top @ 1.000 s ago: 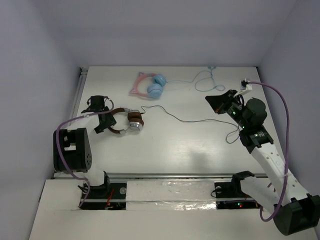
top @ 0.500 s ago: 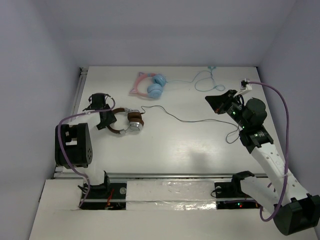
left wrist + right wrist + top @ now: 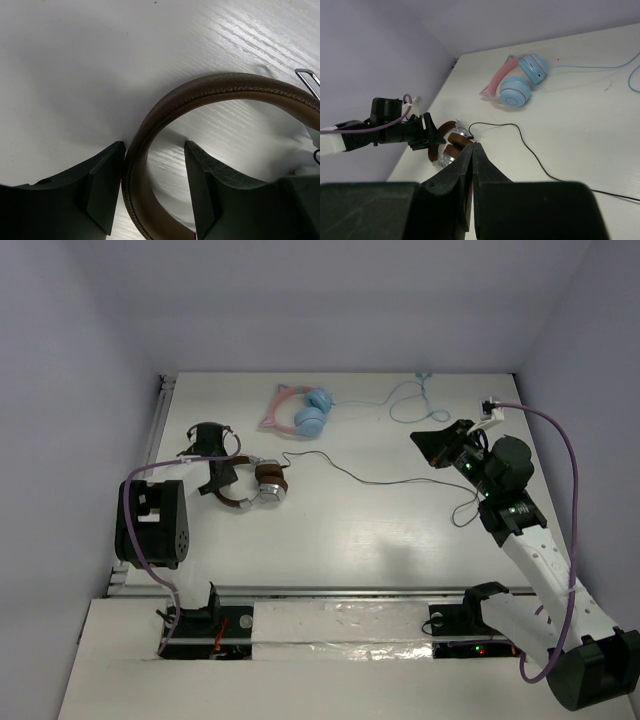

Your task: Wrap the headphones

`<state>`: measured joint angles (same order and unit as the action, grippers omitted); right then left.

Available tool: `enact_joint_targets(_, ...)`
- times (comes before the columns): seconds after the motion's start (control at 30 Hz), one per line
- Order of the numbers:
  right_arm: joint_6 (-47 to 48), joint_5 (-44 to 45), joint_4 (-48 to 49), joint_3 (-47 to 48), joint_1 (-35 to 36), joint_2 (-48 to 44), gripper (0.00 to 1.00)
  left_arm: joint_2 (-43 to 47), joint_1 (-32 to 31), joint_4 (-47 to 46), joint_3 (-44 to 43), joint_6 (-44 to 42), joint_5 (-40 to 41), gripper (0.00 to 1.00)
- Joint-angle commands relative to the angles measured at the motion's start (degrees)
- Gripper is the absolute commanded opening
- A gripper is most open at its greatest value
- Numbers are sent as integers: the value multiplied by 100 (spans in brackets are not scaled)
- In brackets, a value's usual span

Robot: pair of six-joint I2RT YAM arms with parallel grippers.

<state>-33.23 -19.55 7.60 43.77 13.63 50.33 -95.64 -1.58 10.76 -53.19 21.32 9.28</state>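
The headphones (image 3: 262,485) lie at the left of the table, with brown headband, brown pads and silver cups. Their thin black cable (image 3: 380,481) trails right across the table. My left gripper (image 3: 216,476) is open and straddles the brown headband (image 3: 200,90). In the left wrist view the gripper (image 3: 154,147) has its left finger against the band's outer side, while a gap stands between the band and the right finger. My right gripper (image 3: 432,445) hovers at the right, shut (image 3: 474,145), with nothing seen between its fingers. From there the headphones (image 3: 451,145) and cable (image 3: 530,152) show below.
Pink cat-ear headphones (image 3: 300,412) with light blue cups lie at the back, also in the right wrist view (image 3: 515,85). Their pale blue cable (image 3: 405,400) curls toward the back right. The table's left edge (image 3: 160,430) runs close beside the left arm.
My left arm has shifted right and brought its gripper onto the headband, with the jaws a little narrower. The right arm and the headphones have not moved.
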Motion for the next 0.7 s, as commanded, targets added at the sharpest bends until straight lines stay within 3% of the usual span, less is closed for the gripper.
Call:
enact_joint_targets(0.0,54,-93,207,97,52,-84,7,-298,-193,189,-16,30,47,47)
enact_joint_targets(0.07,54,-75,207,97,52,-67,7,-377,-333,242,-33,30,100,44)
enact_joint_targets(0.27,54,-93,216,97,52,-49,8,-254,-334,251,-60,-14,224,1)
enact_joint_targets(0.47,71,-40,199,97,52,-49,8,211,-448,286,-139,-172,346,0)
enact_joint_targets(0.67,63,-128,269,79,52,-23,10,1081,-948,391,-165,-313,162,0)
